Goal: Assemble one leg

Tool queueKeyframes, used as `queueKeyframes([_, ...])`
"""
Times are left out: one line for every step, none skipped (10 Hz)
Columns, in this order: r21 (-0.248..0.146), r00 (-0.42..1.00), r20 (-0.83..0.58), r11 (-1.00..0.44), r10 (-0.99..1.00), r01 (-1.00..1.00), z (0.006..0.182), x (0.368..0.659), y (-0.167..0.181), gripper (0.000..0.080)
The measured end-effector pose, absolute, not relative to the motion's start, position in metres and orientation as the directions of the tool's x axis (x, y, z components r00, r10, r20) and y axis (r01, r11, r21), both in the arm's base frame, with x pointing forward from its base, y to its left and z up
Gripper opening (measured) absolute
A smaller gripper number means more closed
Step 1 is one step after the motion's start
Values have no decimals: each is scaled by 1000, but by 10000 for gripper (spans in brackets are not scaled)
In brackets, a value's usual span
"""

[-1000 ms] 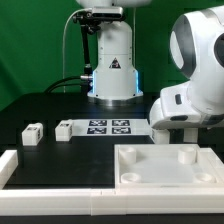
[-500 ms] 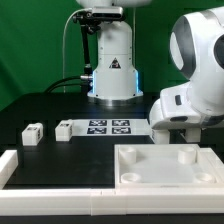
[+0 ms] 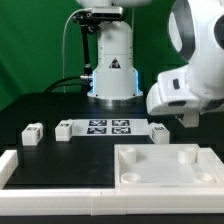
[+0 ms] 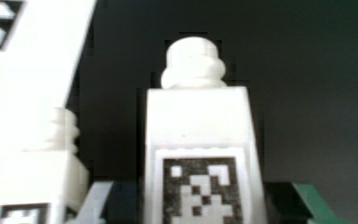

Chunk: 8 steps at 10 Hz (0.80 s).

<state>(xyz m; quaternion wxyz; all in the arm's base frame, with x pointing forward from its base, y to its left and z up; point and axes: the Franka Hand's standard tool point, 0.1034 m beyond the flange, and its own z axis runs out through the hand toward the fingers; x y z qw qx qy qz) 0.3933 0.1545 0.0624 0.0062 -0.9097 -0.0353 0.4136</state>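
We see the leg [image 4: 202,130] held roughly level between the gripper [image 4: 202,197] fingers [image 4: 108,200]. Its round knobbed tip points away from the camera, and its black-and-white tag faces us. The dark fingers sit flush against both of its sides, so the gripper is clamped narrowly around it. A second post [image 4: 48,150] lies a little way off over the dark counter [image 3: 40,108].

In the exterior view the white arm [image 3: 190,85] hangs at the exterior view's right and hides most of the gripper. The marker board [image 3: 108,127] lies mid-counter. Two small blocks [image 3: 32,133] [image 3: 64,129] sit toward the exterior view's left, and the square panel [image 3: 165,165] lies nearest us.
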Motion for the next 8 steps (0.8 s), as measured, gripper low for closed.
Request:
queueKeyframes([-61,669,-738,-996,89,66,72,410,154,290])
queueKeyframes([-106,690,-710,-990,141,94,74,426,151,290])
queueKeyframes([-100,708,-694,-991,133,88,72,426,152,290])
queueKeyframes([-100,707,-695,-991,133,89,71,425,152,290])
queueKeyframes([-101,741,-658,-991,132,87,69,432,153,290])
queueKeyframes([-99,801,-585,-991,128,86,68,437,154,290])
queueKeyframes([-95,873,-473,-992,122,87,68,439,152,290])
queueKeyframes([-108,897,-412,-986,161,127,66,442,145,290])
